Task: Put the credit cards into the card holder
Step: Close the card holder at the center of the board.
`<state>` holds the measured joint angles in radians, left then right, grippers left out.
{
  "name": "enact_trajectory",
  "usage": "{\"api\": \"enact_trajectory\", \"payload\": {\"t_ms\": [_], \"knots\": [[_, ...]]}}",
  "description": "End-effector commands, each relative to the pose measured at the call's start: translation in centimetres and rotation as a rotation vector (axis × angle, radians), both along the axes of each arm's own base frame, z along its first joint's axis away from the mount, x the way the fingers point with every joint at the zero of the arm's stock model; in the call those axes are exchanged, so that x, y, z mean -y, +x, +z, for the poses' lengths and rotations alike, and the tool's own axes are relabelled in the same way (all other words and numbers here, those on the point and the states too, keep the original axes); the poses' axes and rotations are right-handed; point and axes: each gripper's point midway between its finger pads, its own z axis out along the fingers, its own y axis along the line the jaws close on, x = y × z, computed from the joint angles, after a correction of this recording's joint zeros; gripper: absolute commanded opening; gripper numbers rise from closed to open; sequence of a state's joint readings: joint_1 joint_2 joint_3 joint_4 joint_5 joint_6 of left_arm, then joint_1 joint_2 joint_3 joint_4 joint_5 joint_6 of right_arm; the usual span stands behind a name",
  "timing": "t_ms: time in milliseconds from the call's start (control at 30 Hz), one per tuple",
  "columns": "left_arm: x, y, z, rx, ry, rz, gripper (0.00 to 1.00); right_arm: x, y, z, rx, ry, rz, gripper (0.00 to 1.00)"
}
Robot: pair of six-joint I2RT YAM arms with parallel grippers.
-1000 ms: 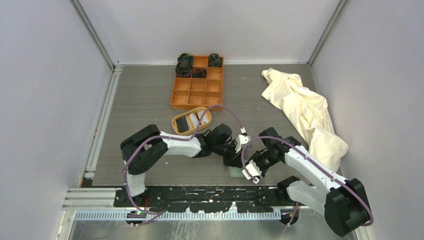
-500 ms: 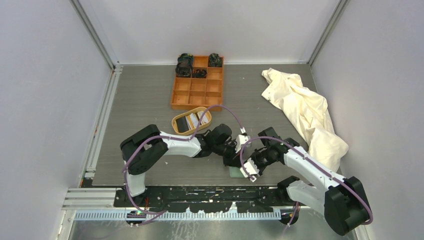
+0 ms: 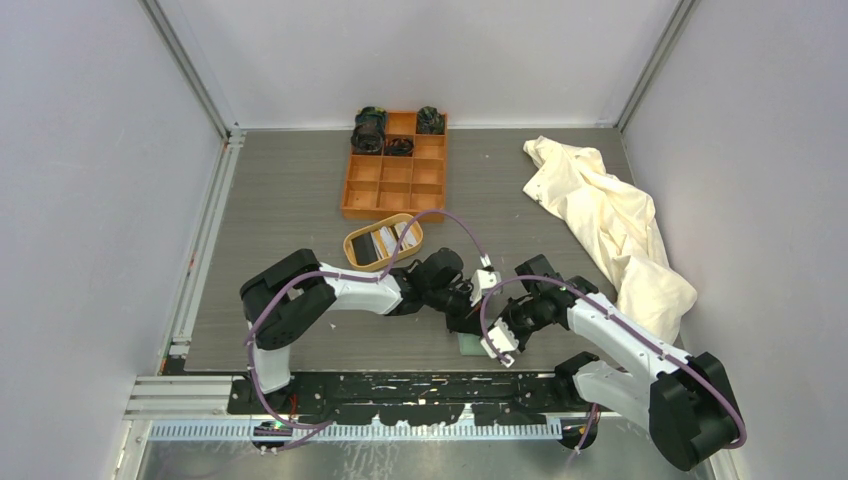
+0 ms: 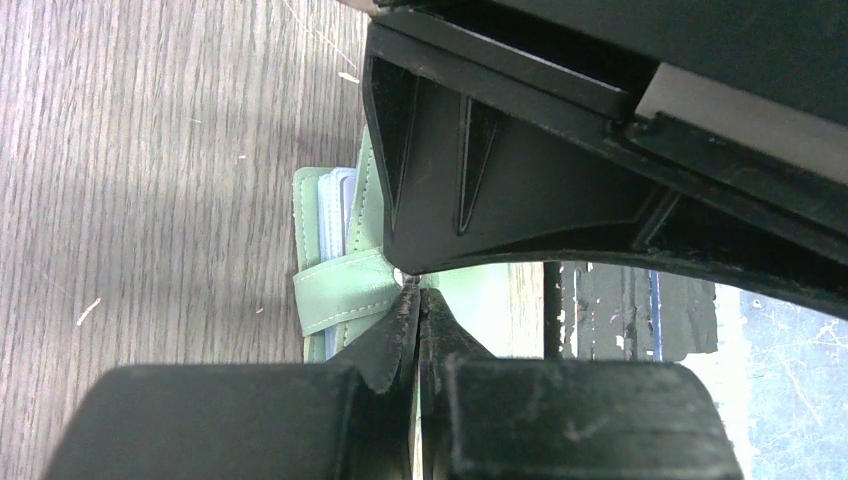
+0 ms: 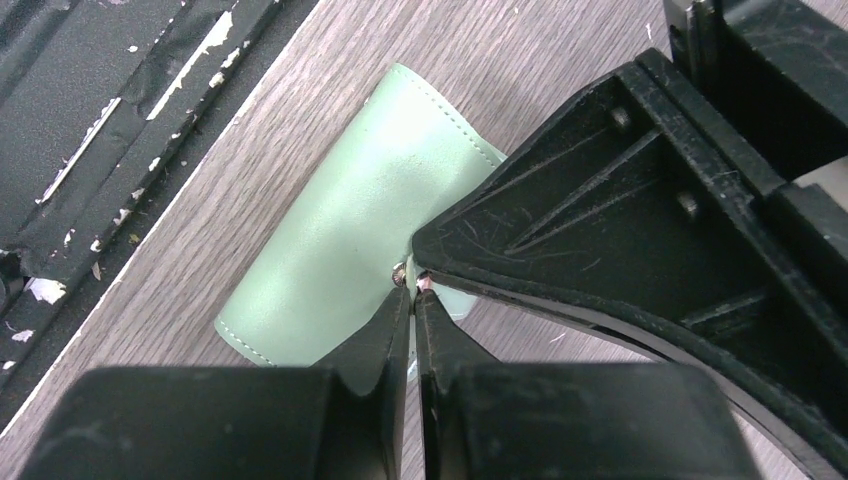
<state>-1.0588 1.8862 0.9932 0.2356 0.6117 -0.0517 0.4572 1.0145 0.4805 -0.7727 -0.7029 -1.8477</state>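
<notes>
The sage-green card holder [image 3: 467,344] lies folded at the table's near edge. In the left wrist view its strap tab [image 4: 335,292] wraps the holder [image 4: 370,200], and pale blue credit card [image 4: 334,212] edges show inside. My left gripper [image 4: 416,292] is shut, tips pinching the strap's end by the metal snap. My right gripper [image 5: 412,290] meets it from the other side of the holder [image 5: 350,230], jaws closed to a sliver on the same edge at the snap. Both grippers [image 3: 470,322] [image 3: 497,330] crowd over it. More credit cards [image 3: 378,243] lie in the oval tray.
The oval tan tray [image 3: 352,243] sits behind the left arm. An orange compartment box [image 3: 395,175] with dark items in its back cells stands farther back. A cream cloth [image 3: 610,225] lies along the right side. A black rail [image 3: 400,390] runs just past the holder.
My right gripper's jaws have closed down at the holder's snap, and that wrist has edged slightly left. The left gripper has stayed shut in place.
</notes>
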Motion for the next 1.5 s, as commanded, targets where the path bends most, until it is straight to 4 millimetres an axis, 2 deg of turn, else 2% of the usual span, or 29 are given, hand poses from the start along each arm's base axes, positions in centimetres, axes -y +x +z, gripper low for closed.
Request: {"api": "enact_trajectory", "payload": {"t_ms": [0,67,233,400,633,800,900,1000,1133,1233,1467], "knots": [[-4.1,-1.3,-5.9,-0.045,0.229,0.039,0.0,-0.1,0.2,-0.4,0.011,-0.005,0.003,0.13],[-4.1,-1.3,-5.9,-0.046,0.23,0.039,0.0,-0.1,0.0,-0.5,0.012,-0.007,0.011,0.12],[-3.9,-1.2,-5.6,-0.044,0.217,0.05,0.0,-0.2,-0.5,-0.2,-0.009,0.002,0.027,0.01],[-3.4,-0.5,-4.3,-0.021,0.166,0.099,0.02,-0.1,-1.8,0.2,-0.043,0.005,0.075,0.01],[-2.9,1.7,-0.5,0.061,0.057,0.228,0.24,0.1,-1.9,-0.1,-0.041,-0.004,0.072,0.01],[-2.8,2.5,2.5,0.107,-0.041,0.285,0.33,0.1,-1.9,0.0,-0.042,-0.003,0.069,0.01],[-3.0,2.4,4.0,0.139,-0.107,0.29,0.39,-0.2,-1.9,0.3,-0.051,0.011,0.061,0.01],[-2.9,0.9,5.1,0.272,-0.19,0.219,0.43,-0.5,-1.7,0.6,-0.068,0.026,0.037,0.01],[-2.9,-2.7,4.2,0.539,-0.248,0.059,0.5,-0.6,-1.7,0.6,-0.079,0.03,0.024,0.01],[-2.5,-4.1,2.9,0.72,-0.257,-0.019,0.52,-0.6,-1.6,0.6,-0.081,0.031,0.016,0.01],[-1.4,-2.8,2.4,0.871,-0.269,0.016,0.52,-0.6,-1.5,0.6,-0.087,0.028,0.006,0.01]]}}
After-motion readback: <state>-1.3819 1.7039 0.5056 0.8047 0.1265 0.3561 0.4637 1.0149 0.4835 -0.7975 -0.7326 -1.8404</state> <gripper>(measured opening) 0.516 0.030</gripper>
